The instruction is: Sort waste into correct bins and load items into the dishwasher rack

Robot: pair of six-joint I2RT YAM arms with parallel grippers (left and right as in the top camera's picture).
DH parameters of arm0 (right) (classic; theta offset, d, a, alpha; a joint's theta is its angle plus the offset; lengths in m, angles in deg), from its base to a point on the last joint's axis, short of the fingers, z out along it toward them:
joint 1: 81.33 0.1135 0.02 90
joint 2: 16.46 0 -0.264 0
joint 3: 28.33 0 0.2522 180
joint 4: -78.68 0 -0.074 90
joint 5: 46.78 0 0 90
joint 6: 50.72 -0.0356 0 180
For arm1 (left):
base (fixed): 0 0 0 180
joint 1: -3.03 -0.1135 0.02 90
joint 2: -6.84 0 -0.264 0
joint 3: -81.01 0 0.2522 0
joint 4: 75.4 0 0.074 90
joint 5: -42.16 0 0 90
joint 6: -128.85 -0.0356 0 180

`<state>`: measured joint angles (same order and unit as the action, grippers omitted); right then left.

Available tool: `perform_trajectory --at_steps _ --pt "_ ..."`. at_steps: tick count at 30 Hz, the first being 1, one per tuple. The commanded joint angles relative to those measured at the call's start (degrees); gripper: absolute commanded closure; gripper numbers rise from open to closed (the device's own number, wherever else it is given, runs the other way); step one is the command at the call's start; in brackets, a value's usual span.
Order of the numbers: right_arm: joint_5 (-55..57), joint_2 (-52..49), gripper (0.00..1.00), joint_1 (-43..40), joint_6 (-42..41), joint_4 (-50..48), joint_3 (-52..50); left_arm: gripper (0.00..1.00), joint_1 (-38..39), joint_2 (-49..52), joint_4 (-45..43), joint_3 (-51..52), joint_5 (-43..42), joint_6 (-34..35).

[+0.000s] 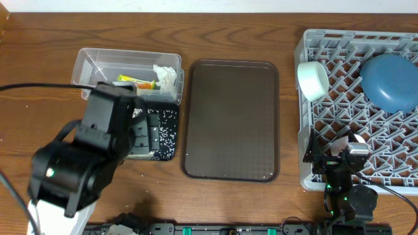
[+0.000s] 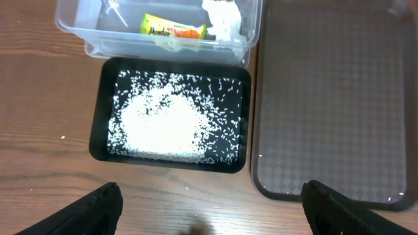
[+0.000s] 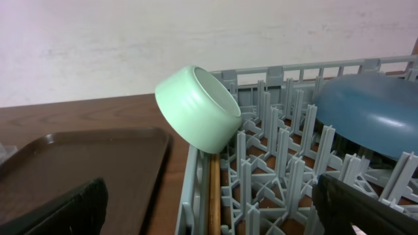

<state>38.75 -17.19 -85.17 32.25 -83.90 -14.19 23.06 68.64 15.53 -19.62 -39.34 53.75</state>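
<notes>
The clear tub (image 1: pixel 88 62) (image 2: pixel 72 26) holds the yellow-green wrapper (image 2: pixel 173 27) (image 1: pixel 136 81) and the white tissue (image 2: pixel 222 16) (image 1: pixel 166 75). In front of it the black tray (image 2: pixel 98 130) (image 1: pixel 168 140) holds white rice grains (image 2: pixel 160 121). My left gripper (image 2: pixel 209 209) (image 1: pixel 145 134) is open and empty high above the black tray. The grey rack (image 1: pixel 307 176) (image 3: pixel 261 150) holds a tilted pale green bowl (image 1: pixel 312 79) (image 3: pixel 196 108), an upturned blue bowl (image 1: pixel 390 81) (image 3: pixel 372 111) and a chopstick (image 3: pixel 213 196) along its left wall. My right gripper (image 3: pixel 209 209) (image 1: pixel 346 153) is open over the rack's front left. The pink cup is partly hidden under my right gripper.
The brown serving tray (image 1: pixel 230 121) (image 2: pixel 326 98) (image 3: pixel 78 170) lies between the black tray and the rack. My left arm covers the black tray's left part in the overhead view. A few stray grains lie on the wood near the black tray.
</notes>
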Motion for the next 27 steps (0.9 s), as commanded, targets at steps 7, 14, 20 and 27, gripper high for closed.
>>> perform_trajectory --at_steps 7,14,20,27 --pt "-0.1 0.2 0.01 -0.4 -0.4 0.2 -0.1 0.1 -0.1 -4.5 -2.8 2.9 3.3 -1.4" --pt "-0.1 0.2 0.01 -0.4 -0.4 0.2 -0.1 0.1 -4.7 -18.9 -28.5 22.6 3.8 -5.7" --pt "-0.1 0.2 0.01 -0.4 -0.4 0.2 -0.1 0.1 -8.5 -33.2 -49.6 43.0 3.8 -6.1" --pt "-0.1 0.2 0.01 -0.4 -0.4 0.2 -0.1 0.1 -11.1 -47.7 -62.8 62.0 3.8 -6.1"
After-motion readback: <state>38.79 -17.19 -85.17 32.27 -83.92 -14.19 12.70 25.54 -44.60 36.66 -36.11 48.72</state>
